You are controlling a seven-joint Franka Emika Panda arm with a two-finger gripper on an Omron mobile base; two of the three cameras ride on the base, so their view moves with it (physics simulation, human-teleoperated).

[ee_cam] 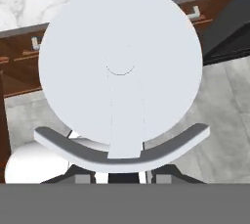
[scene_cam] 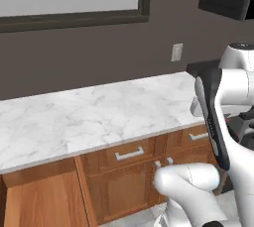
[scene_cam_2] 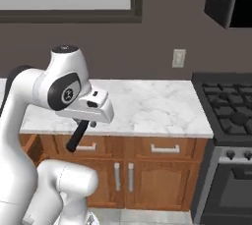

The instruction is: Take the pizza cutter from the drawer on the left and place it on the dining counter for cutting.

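The pizza cutter [ee_cam: 119, 66] has a pale silvery-grey wheel, a darker grey curved guard and a black handle [scene_cam_2: 78, 136]. The worktop [scene_cam: 89, 112] is white marble with grey veins, over medium-brown cabinets [scene_cam_2: 147, 170] with silver handles. The wall [scene_cam: 99, 52] is dark grey-brown; the stove [scene_cam_2: 226, 108] is black.

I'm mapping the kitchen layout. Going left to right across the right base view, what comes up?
Robot arm → pizza cutter hanging from the gripper → marble worktop → wall outlet → stove.
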